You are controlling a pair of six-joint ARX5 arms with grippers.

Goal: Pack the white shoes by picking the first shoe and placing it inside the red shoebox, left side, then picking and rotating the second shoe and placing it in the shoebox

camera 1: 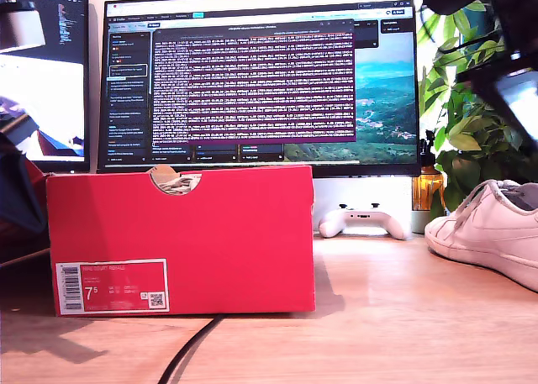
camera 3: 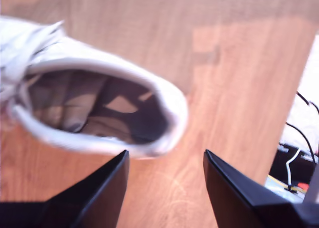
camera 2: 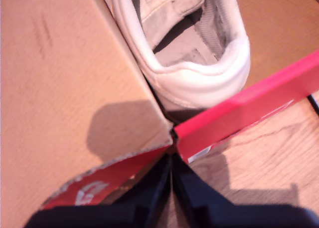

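Note:
The red shoebox stands on the wooden table at the exterior view's left, label facing the camera. One white shoe lies inside it, heel against the box's red wall; a bit of it shows through the notch. My first gripper is shut and empty, just above the box corner. The other white shoe rests on the table at the exterior view's right. My second gripper hovers open over the heel of that shoe, and shows as a dark blur above it.
A red sloping flap with white lettering sits beside the box corner. Behind the box are a large monitor, a white game controller and a plant. A black cable runs under the box's front.

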